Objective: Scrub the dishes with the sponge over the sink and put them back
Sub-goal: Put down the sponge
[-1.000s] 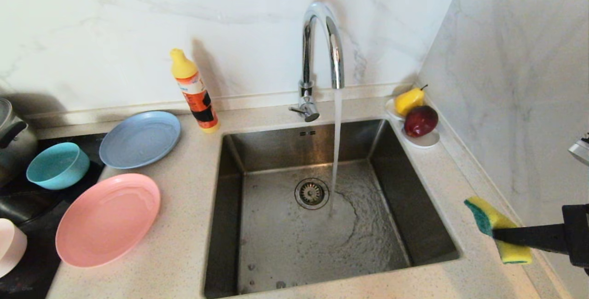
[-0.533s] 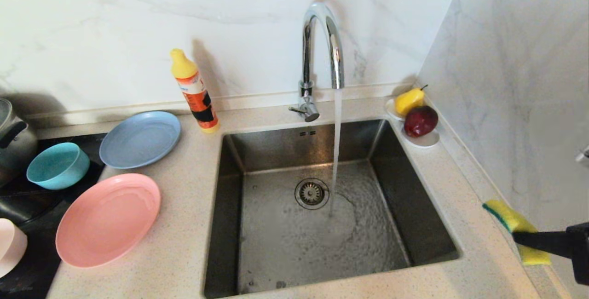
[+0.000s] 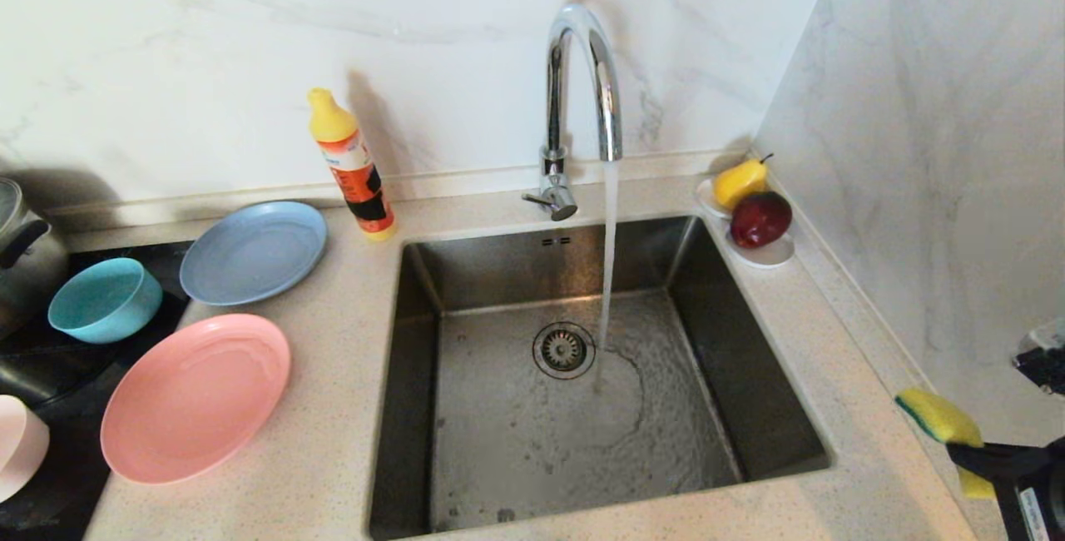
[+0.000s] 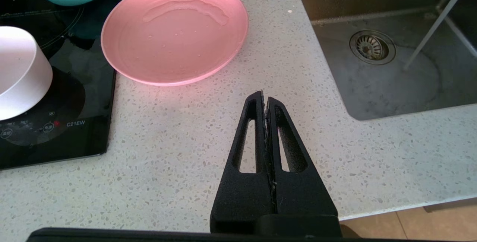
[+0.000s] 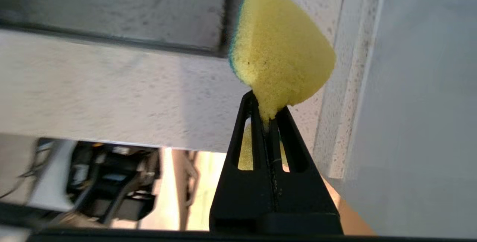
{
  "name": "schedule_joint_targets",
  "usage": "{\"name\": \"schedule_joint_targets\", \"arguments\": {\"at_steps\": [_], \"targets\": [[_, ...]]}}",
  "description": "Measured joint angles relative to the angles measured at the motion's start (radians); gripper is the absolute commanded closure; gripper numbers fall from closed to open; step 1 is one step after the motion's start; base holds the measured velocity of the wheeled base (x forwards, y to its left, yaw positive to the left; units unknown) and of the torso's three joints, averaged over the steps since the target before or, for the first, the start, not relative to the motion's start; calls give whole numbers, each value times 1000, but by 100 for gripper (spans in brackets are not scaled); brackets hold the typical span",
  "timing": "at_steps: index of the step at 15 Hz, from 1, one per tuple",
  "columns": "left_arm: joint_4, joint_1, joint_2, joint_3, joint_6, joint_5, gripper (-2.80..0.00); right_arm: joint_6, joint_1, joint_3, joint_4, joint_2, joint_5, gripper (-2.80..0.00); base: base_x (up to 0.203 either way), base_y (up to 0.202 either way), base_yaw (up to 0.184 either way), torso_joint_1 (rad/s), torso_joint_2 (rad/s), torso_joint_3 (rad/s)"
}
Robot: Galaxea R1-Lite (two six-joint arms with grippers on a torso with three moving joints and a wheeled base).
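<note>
My right gripper [image 3: 969, 449] is shut on the yellow sponge [image 3: 936, 418] with its green side, above the counter strip right of the sink [image 3: 466, 408], close to the side wall. In the right wrist view the sponge [image 5: 279, 48] bulges out beyond that gripper [image 5: 266, 110]. Left of the sink lie the salmon-pink plate [image 3: 195, 395], the grey-blue plate [image 3: 254, 251], the teal bowl [image 3: 104, 298] and a pale pink piece [image 3: 18, 445] at the edge. My left gripper [image 4: 264, 98] hangs shut and empty over the counter near the salmon-pink plate [image 4: 175, 29].
Water runs from the chrome faucet [image 3: 582, 100] into the sink beside the drain strainer [image 3: 563, 349]. An orange detergent bottle [image 3: 349, 165] stands at the back. A white dish with pear and apple [image 3: 753, 208] sits in the right corner. A black cooktop [image 3: 50, 374] and pot [image 3: 25, 250] are at left.
My right gripper has pulled the sponge rightward and toward the front of the counter, closer to the side wall, and its wrist has turned. The left arm and dishes stay put.
</note>
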Motion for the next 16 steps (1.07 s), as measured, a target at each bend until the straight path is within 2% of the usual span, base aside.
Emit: {"name": "schedule_joint_targets", "arguments": {"at_steps": [2,8,11,14,16], "targets": [[0,0,0,0,0,0,0,-2,19,69,-97,28,-58,0,0,0,0,0,0,0],[0,0,0,0,0,0,0,18,4,213,-385,206,-80,0,0,0,0,0,0,0],[0,0,0,0,0,0,0,39,-20,235,-404,278,-78,0,0,0,0,0,0,0],[0,0,1,0,0,0,0,101,-27,240,-411,341,-73,0,0,0,0,0,0,0],[0,0,1,0,0,0,0,106,-28,241,-435,372,-73,0,0,0,0,0,0,0]]}}
